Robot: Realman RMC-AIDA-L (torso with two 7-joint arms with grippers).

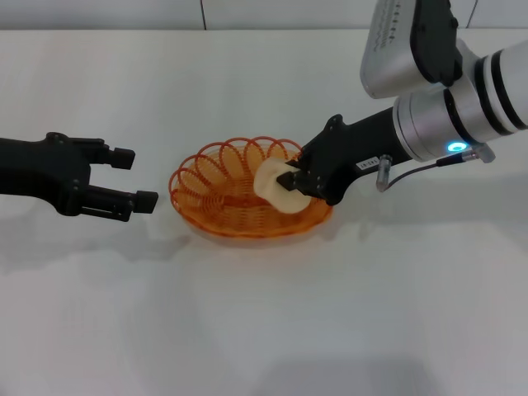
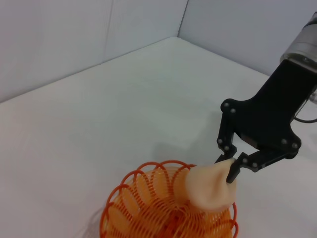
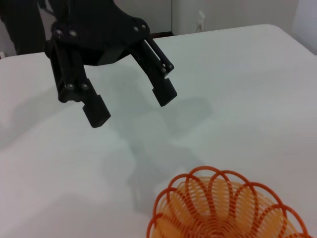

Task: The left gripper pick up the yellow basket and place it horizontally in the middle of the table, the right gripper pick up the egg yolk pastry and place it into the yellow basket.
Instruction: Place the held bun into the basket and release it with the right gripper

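The yellow basket (image 1: 239,202) sits flat on the white table (image 1: 264,313), near its middle. My right gripper (image 1: 293,185) is shut on the egg yolk pastry (image 1: 275,188) and holds it just inside the basket's right rim, above the basket floor. The left wrist view shows the same: the pastry (image 2: 210,187) pinched by the right gripper (image 2: 228,168) over the basket (image 2: 163,213). My left gripper (image 1: 136,177) is open and empty, hovering left of the basket and clear of it. It also shows in the right wrist view (image 3: 131,104), beyond the basket (image 3: 223,208).
Grey walls (image 2: 74,39) stand behind the table's far edge. A cable (image 1: 412,172) hangs off the right wrist.
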